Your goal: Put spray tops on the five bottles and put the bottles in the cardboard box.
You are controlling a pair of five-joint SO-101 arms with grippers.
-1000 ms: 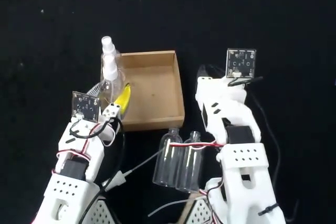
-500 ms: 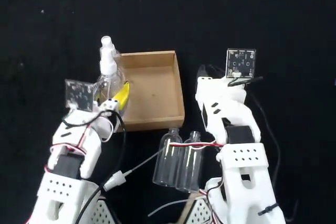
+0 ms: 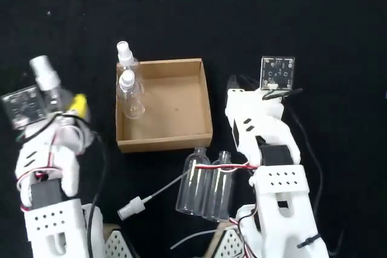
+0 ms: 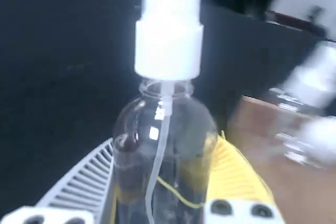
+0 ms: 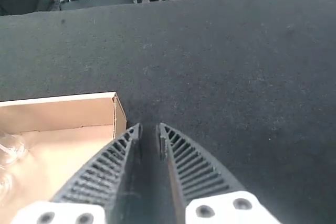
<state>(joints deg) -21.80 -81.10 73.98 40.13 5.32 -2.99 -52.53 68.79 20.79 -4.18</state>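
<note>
My left gripper (image 3: 65, 106) is shut on a clear bottle with a white spray top (image 3: 47, 80), held out to the left of the cardboard box (image 3: 181, 134); up close the bottle (image 4: 164, 145) sits between the grey and yellow fingers. A second capped bottle (image 3: 129, 93) stands inside the box by its left wall. A third (image 3: 124, 54) stands at the box's back left corner. Two uncapped bottles (image 3: 205, 185) lie together in front of the box. A loose spray top (image 3: 132, 209) lies on the table near them. My right gripper (image 5: 149, 135) is shut and empty, right of the box.
The black table (image 3: 314, 34) spreads wide to the right and far side. The right arm's body (image 3: 272, 167) stands beside the uncapped bottles, with a red and white cable (image 3: 230, 168) crossing them. The box corner (image 5: 113, 100) lies near the right gripper.
My left arm has swung from the box's left wall out to the left, carrying a capped bottle with it. The right arm has not moved.
</note>
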